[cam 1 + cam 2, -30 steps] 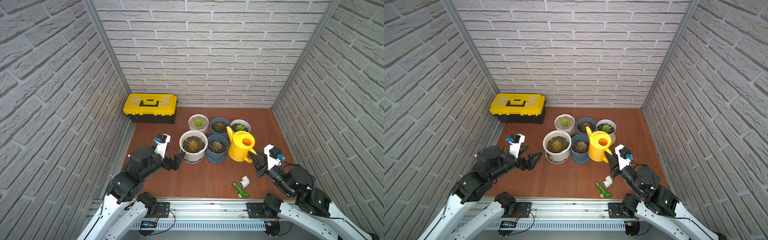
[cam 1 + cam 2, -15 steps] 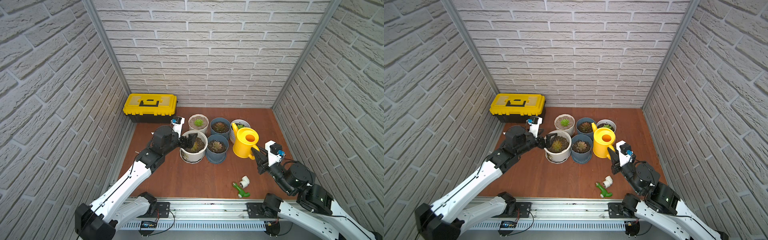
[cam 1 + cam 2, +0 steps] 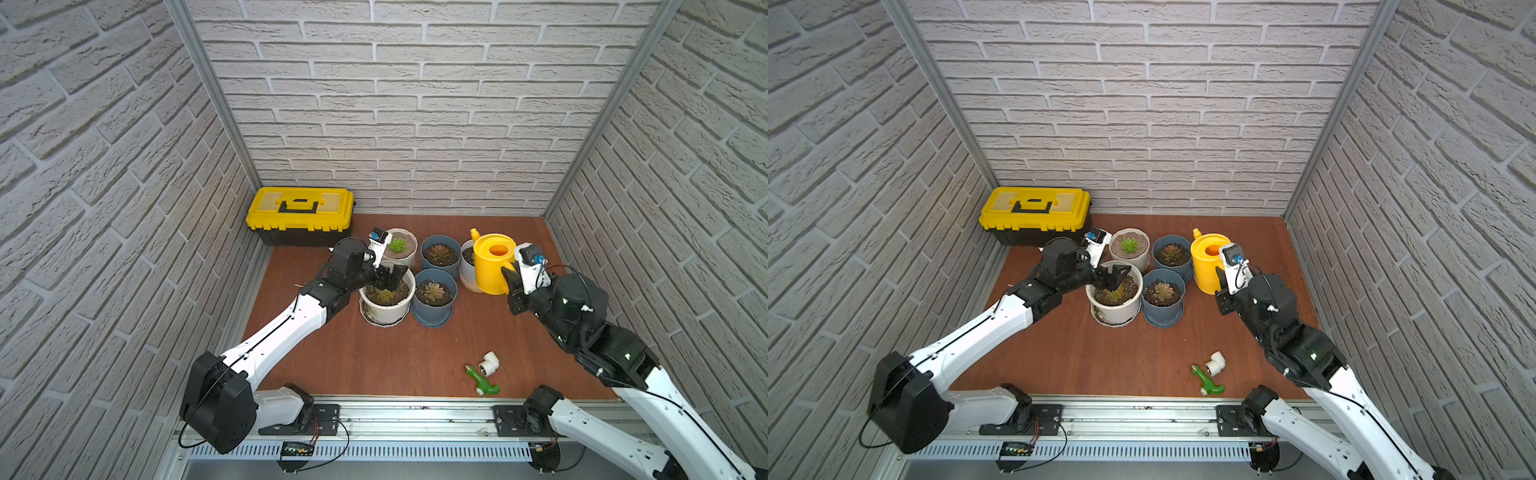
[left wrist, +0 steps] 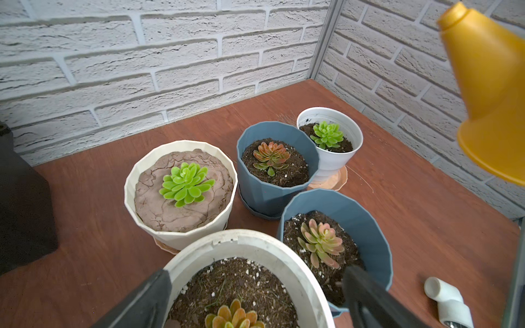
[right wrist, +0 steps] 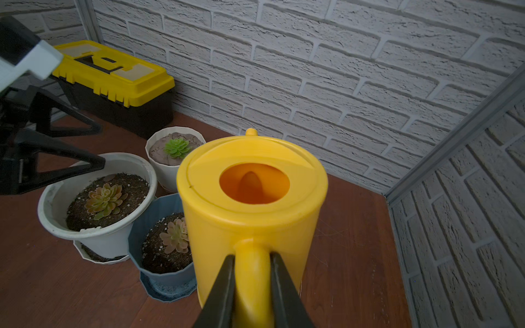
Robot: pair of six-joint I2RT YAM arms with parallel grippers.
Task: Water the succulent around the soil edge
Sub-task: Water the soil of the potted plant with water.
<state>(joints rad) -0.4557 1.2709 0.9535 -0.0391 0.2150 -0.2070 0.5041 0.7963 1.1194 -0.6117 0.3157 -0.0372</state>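
The succulent [image 3: 385,296] is an orange-green rosette in a wide white pot [image 3: 386,318] at the table's middle. The soil edge [image 4: 235,267] is dark and flecked with pale grit just inside the rim. My left gripper [image 3: 392,277] hangs open over the far side of this pot, its fingers [image 4: 159,292] spanning the rim. My right gripper [image 5: 252,258] is shut on the handle of a yellow watering can [image 3: 492,262], which it holds upright, right of the pots, spout pointing away. In both top views the can hides most of a small white pot behind it.
A ribbed white pot [image 3: 409,253] with pale soil and two blue pots [image 3: 439,266] [image 3: 434,311] crowd around the wide pot. A small white pot [image 4: 331,162] stands behind the can. A yellow toolbox [image 3: 300,214] sits back left. Green [image 3: 482,380] and white [image 3: 489,361] pipe fittings lie near the front.
My left arm has swung from the front left up over the wide white pot, its gripper still open. The right gripper has carried the watering can a little up and back.
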